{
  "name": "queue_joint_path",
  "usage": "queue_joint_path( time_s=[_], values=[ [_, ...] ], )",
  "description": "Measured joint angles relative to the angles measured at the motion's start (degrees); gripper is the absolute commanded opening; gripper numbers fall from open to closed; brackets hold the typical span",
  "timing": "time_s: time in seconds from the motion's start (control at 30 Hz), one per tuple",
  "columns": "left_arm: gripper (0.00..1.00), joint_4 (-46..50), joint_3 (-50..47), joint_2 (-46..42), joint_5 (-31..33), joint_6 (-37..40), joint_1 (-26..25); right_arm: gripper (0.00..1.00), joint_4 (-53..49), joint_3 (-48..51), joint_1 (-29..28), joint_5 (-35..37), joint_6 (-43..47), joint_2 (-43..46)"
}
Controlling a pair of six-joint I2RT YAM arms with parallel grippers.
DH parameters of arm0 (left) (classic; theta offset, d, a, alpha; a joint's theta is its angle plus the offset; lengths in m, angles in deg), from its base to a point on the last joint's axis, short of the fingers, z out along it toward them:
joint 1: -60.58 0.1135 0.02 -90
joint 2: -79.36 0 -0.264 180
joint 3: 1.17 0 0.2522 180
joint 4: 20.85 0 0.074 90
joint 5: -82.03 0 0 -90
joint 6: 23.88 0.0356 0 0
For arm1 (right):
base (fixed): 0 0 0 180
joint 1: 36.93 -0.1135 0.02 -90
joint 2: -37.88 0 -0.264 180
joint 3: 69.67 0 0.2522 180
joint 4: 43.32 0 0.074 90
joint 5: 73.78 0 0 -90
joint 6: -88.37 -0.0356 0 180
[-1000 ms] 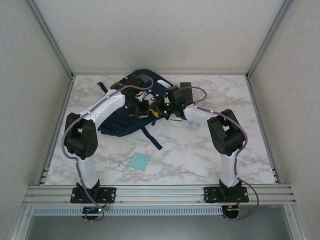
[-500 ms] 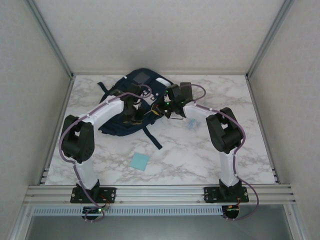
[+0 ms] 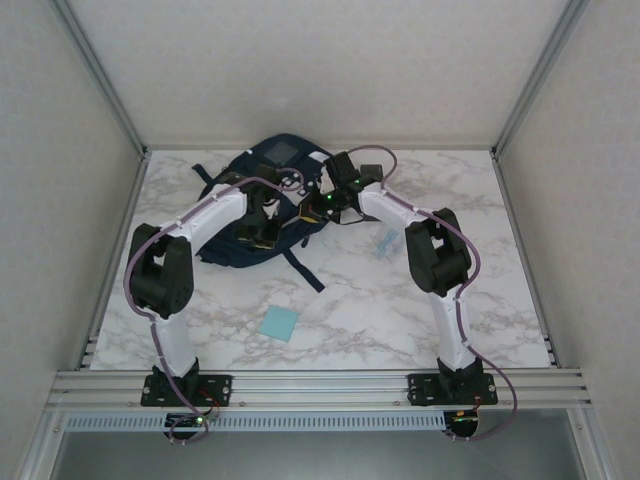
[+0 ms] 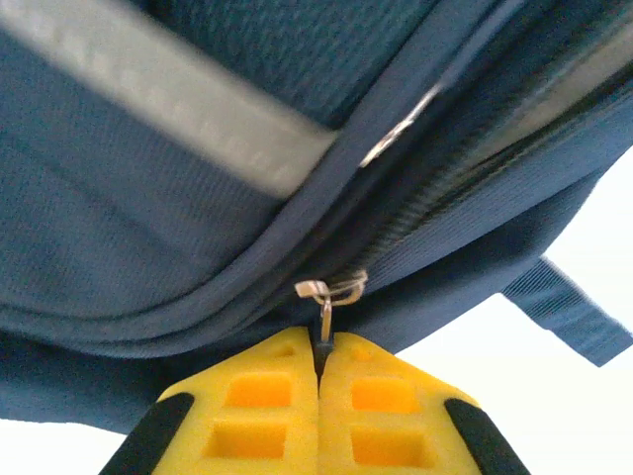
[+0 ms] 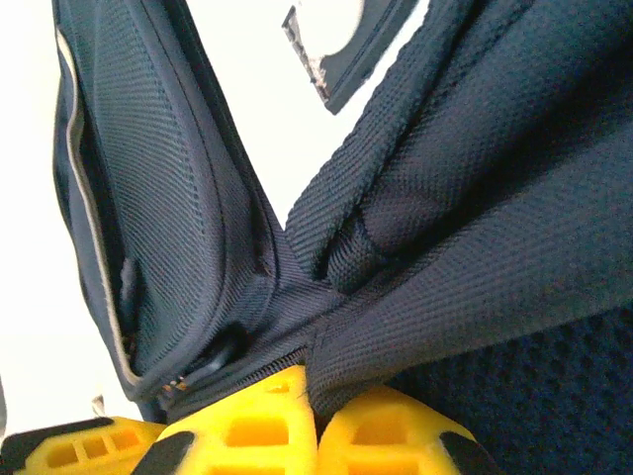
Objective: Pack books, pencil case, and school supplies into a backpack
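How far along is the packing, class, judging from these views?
Done: unclear; the backpack hides its contents. In hand: left hand pinches the zip pull, right hand grips its fabric. To do: pad and packet lie on the table.

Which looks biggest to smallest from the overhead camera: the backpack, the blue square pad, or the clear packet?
1. backpack
2. light-blue square pad
3. clear packet, though its faint edges leave this last ranking unsure.
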Motion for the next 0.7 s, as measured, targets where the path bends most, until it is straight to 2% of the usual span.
queue_joint_path(
  time_s=[0.23, 0.4, 0.53, 0.57, 0.7],
  values=[
    [0.00, 7.9, 3.8, 0.2, -0.4, 1.0, 3.2, 0.00, -7.3, -6.2, 2.1, 1.8, 10.1, -1.3],
    [0.00, 9.7, 4.2, 1.7, 3.5, 0.7, 4.5, 0.00, -11.1, -8.7, 4.3, 5.2, 16.2, -2.2],
    [0.00, 9.5, 4.5, 3.9, 3.7, 0.4, 4.9, 0.00, -14.7, -12.5, 4.5, 7.3, 19.4, -4.0],
    [0.00, 9.5, 4.5, 4.0, 3.5, 0.2, 4.8, 0.04, -15.6, -13.4, 4.5, 7.4, 19.6, -4.4],
    [0.00, 10.7, 6.3, 4.0, 2.3, -0.9, 4.8, 0.42, -16.3, -15.0, 4.6, 7.9, 16.8, -4.2]
  ],
)
